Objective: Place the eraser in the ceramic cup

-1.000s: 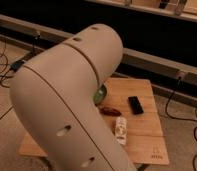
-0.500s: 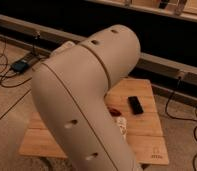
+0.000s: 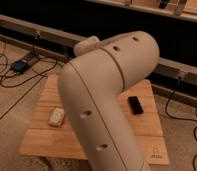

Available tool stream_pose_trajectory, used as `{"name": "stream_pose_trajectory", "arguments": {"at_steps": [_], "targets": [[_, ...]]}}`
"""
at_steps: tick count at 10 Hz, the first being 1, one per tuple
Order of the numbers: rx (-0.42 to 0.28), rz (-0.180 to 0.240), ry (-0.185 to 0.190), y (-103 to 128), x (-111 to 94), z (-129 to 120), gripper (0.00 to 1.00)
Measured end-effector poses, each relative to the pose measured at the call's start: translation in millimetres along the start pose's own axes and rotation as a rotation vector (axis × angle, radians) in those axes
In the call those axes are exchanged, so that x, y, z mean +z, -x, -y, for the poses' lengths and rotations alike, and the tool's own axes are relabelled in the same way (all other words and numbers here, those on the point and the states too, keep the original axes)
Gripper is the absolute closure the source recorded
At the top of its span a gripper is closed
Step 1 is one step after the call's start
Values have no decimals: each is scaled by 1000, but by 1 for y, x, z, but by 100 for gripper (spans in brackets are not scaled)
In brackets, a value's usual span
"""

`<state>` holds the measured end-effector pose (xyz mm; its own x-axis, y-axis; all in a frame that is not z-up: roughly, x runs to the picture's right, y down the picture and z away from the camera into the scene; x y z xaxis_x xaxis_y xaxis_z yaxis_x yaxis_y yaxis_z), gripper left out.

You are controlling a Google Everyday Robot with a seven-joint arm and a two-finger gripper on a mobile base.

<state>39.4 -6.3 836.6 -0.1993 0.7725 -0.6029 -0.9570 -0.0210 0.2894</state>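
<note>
Arm [image 3: 109, 100] covers the worktop's [image 3: 44, 142] middle; gripper and cup are out of sight, so the claw's state cannot be told. Pale block [image 3: 57, 117] lies near left edge, black bar [image 3: 136, 104] near right edge, front edge bare.

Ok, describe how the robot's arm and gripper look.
The arm is a thick, smooth, cream-coloured shell of rounded segments, dotted with small dark round holes. No cables or markings show on it. The gripper is out of view, so its looks cannot be told.
</note>
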Motion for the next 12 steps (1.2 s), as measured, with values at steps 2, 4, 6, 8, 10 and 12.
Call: {"name": "stream_pose_trajectory", "arguments": {"at_steps": [2, 4, 6, 8, 10, 12], "targets": [[18, -20, 21, 3, 23, 38, 20], [36, -38, 37, 2, 45, 74, 20], [46, -50, 48, -4, 65, 104, 20], [38, -59, 36, -15, 95, 131, 20], [14, -61, 0, -22, 118, 141, 20], [-1, -72, -15, -32, 151, 161, 20]]}}
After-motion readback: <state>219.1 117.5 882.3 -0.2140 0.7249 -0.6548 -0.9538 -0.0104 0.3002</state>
